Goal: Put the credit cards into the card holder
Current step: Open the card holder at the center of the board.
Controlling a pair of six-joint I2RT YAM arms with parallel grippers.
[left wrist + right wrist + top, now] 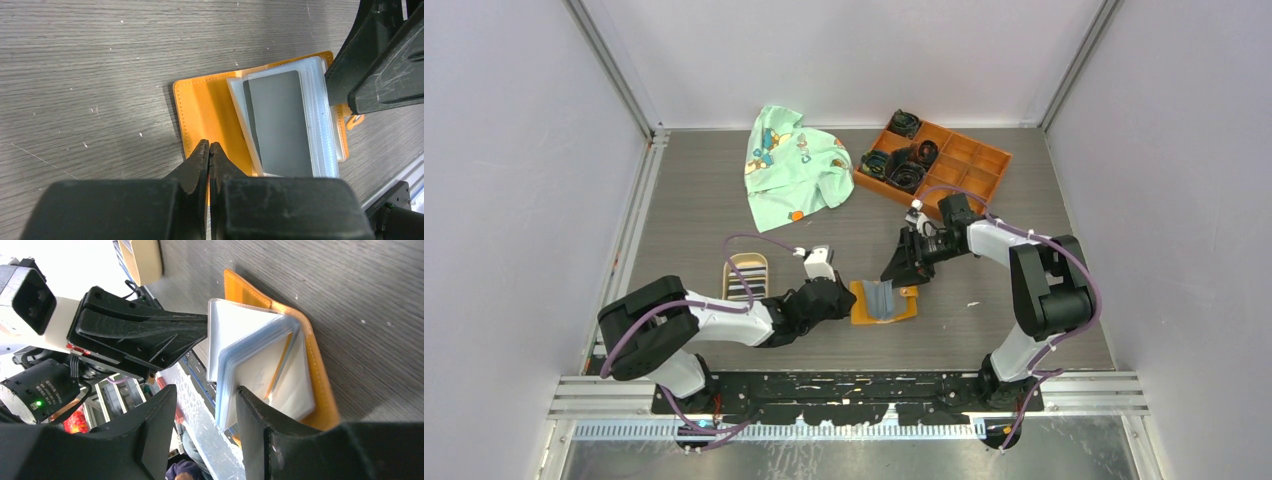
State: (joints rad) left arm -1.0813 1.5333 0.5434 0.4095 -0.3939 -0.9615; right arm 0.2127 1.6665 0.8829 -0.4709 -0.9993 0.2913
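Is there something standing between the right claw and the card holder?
Nothing visible does. The right claw is open, its fingers right at the clear sleeves of the card holder. The left claw, shut, is on the orange cover at the opposite side.

This is a robotics lab test cell. Plain white panel walls box in a grey wood-grain bench, joined at the corners by bare aluminium frame rails. A white-and-black left robot arm and its twin right robot arm are bolted to a black perforated mounting plate at the near edge, with purple cables looped along them. The right wrist view shows a boxy grey-and-white camera module and a black motor housing with a lit green indicator.
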